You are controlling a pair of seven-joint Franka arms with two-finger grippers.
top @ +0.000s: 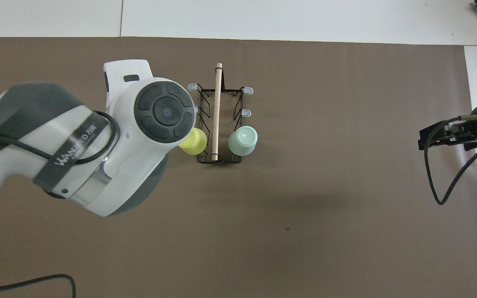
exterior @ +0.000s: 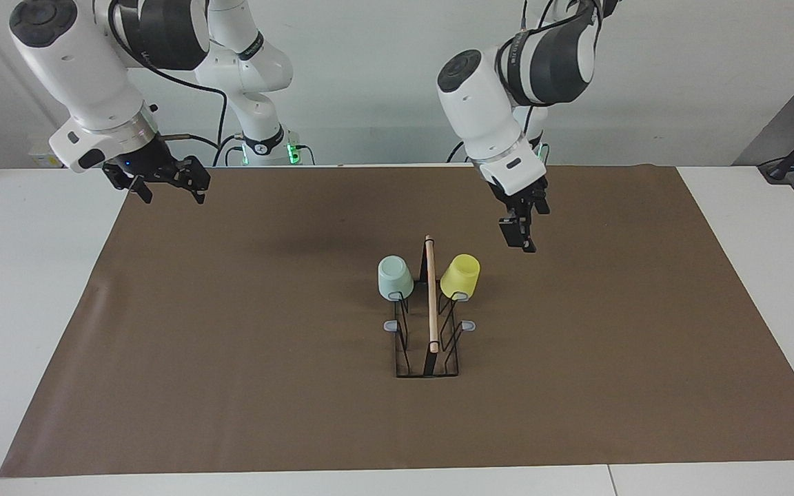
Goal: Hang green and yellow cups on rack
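Sitting mouth-down on rack (exterior: 427, 324) prongs: green cup (exterior: 394, 277), yellow cup (exterior: 460, 275) (draining pose). Left tool (exterior: 520, 233) hovering nearby, right tool (exterior: 166, 180) waiting; both grippers open.

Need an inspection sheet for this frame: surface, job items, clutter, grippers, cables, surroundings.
Surface: brown mat on a white table, flat.
Job's things: green cup and yellow cup hang upside down on prongs at the robots' end of the rack, one on each side of its wooden handle; four prongs free.
Clutter: nothing seen.
Grippers: left gripper in the air over the mat beside the yellow cup, holding nothing; right gripper waits over the mat's corner at its own end, jaws open.
Cables: black cable loops along the right arm.
Surroundings: white wall; green lights at both bases.
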